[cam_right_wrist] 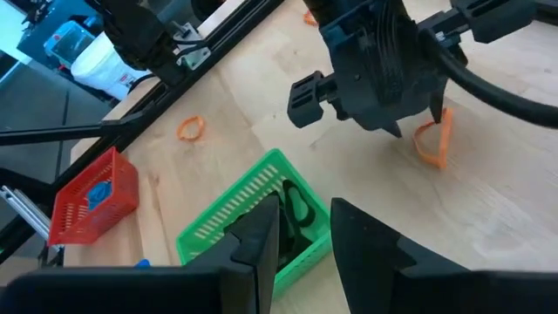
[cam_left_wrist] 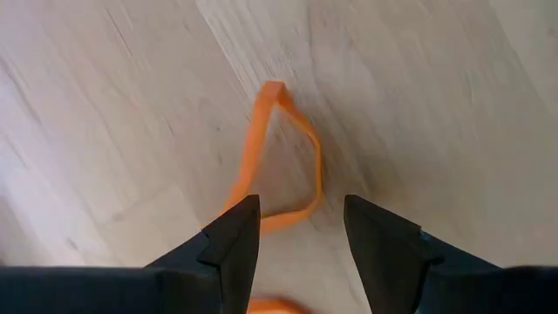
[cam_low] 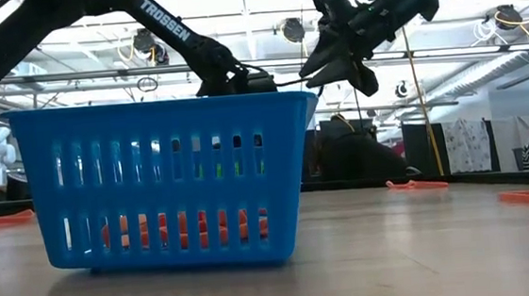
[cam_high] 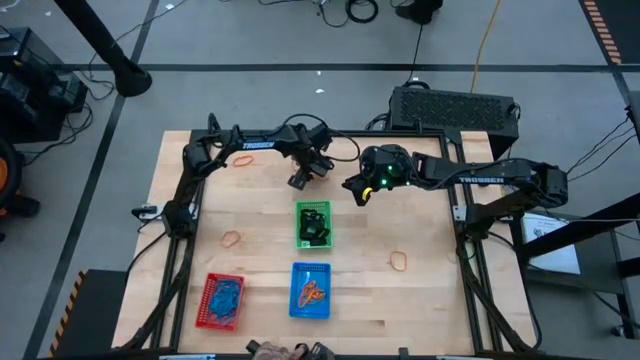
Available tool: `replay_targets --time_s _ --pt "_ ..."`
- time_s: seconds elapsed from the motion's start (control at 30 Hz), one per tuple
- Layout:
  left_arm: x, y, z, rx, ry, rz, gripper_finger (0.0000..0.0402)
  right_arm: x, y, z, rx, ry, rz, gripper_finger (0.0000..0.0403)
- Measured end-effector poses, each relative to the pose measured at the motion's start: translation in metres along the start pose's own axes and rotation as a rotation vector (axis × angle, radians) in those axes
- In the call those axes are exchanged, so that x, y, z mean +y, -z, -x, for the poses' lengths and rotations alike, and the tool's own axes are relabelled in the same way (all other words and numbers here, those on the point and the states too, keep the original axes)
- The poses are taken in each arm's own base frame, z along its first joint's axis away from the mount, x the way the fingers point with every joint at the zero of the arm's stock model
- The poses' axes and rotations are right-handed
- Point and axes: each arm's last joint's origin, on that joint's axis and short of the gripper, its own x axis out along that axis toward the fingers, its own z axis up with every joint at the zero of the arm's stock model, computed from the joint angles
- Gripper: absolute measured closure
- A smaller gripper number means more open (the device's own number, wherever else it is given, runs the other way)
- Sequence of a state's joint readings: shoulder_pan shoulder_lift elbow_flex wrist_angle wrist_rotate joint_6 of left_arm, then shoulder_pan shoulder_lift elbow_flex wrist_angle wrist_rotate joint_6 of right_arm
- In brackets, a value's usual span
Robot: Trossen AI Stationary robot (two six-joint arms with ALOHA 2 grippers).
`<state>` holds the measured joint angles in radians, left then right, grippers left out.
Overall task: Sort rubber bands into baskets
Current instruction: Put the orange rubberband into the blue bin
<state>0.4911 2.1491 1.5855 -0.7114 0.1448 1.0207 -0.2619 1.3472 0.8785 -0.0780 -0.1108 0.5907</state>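
An orange rubber band (cam_left_wrist: 317, 170) lies on the wooden table just beyond the green basket (cam_high: 299, 225), under my left gripper (cam_high: 300, 180). That gripper points steeply down with its fingers apart (cam_left_wrist: 301, 228), one on each side of the band's near end. My right gripper (cam_high: 355, 190) hangs higher, to the right of the left one. Its fingers (cam_right_wrist: 305, 231) stand a little apart with nothing between them, beyond and to the right of the green basket (cam_right_wrist: 235, 214), which holds black bands. The blue basket (cam_high: 293, 290) holds orange bands and the red basket (cam_high: 205, 300) holds blue ones. My left gripper comes at the orange band from above. The band's near part (cam_left_wrist: 234, 202) runs behind one fingertip (cam_left_wrist: 237, 235), and more orange shows farther back between the fingers. I cannot tell whether that finger touches the band. The band's far end (cam_left_wrist: 275, 89) rests on the table.
Loose orange bands lie at the far left (cam_high: 243, 160), the middle left (cam_high: 231, 239) and the right (cam_high: 398, 262) of the table. The red and blue baskets stand side by side near the front edge. In the low view the blue basket (cam_low: 159, 128) hides the left gripper.
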Motion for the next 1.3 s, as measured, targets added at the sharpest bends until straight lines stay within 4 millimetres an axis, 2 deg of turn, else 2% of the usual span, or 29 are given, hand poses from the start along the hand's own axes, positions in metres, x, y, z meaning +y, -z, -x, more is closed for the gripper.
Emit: replay_targets --time_s 0.1,0.27,0.47,0.6,0.7,0.83,1.0,1.17,1.3 --pt "0.001 0.000 0.001 0.021 -0.014 -0.040 0.0227 0.003 -0.004 0.001 -0.009 -0.006 0.004 0.0305" --pt "0.005 -0.006 -0.003 -0.010 -0.072 0.024 0.0227 0.014 -0.019 0.007 -0.053 -0.033 0.066 0.0305" --pt "0.011 -0.030 0.009 -0.075 -0.145 -0.012 0.0227 0.024 -0.033 0.015 -0.040 -0.023 0.129 0.0305" --pt "0.019 -0.032 0.004 -0.087 -0.123 0.098 0.0227 0.027 -0.037 0.020 -0.001 0.002 0.166 0.0305" --pt "0.024 -0.035 -0.003 -0.005 -0.044 0.190 0.0227 0.027 -0.040 0.022 -0.004 0.008 0.180 0.0305" --pt "0.043 -0.043 0.006 -0.017 -0.029 0.277 0.0227 0.021 -0.044 0.023 -0.013 0.024 0.175 0.0305" --pt "0.050 -0.038 -0.011 0.036 0.003 0.292 0.0227 0.017 -0.047 0.024 -0.019 0.032 0.162 0.0305" --pt "0.056 -0.020 -0.004 0.063 0.051 0.283 0.0226 0.019 -0.045 0.024 0.029 -0.057 0.127 0.0305" --pt "0.058 -0.009 -0.009 0.049 0.109 0.298 0.0226 0.019 -0.043 0.024 0.059 -0.069 0.105 0.0305"
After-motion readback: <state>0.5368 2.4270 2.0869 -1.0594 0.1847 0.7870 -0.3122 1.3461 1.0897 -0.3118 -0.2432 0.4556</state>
